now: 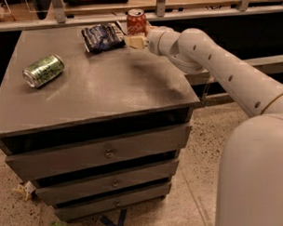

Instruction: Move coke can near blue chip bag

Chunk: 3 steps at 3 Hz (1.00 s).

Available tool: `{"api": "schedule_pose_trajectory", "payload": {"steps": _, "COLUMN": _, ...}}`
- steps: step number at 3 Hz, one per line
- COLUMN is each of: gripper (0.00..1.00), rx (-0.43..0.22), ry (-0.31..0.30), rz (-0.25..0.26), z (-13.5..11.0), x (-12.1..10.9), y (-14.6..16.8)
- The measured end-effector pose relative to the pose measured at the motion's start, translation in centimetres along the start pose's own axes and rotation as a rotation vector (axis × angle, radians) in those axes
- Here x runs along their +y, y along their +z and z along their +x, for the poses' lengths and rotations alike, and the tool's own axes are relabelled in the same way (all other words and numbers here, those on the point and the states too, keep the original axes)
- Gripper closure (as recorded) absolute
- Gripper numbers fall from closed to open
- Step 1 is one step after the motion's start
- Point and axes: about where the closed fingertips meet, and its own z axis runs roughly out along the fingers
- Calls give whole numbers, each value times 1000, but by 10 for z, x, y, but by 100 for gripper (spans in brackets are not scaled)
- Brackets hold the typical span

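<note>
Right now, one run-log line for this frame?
gripper: cabinet's far edge, shut on coke can | coke can: upright beside blue chip bag | green soda can: lying sideways

"What's this room like?"
"Speckled floor (200, 154), a grey cabinet (114, 81) with three drawers (107, 153), and a metal rail (42, 22) behind it under dim warm light. The gripper (134, 40) is at the cabinet's far edge."
</note>
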Motion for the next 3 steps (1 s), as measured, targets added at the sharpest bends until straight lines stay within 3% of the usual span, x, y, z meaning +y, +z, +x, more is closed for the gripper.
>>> {"api": "schedule_pose_trajectory", "payload": {"steps": 3, "gripper": 100, "rx": 51, "ry": 29, "rz": -36, "z": 25, "x": -3, "y": 34}}
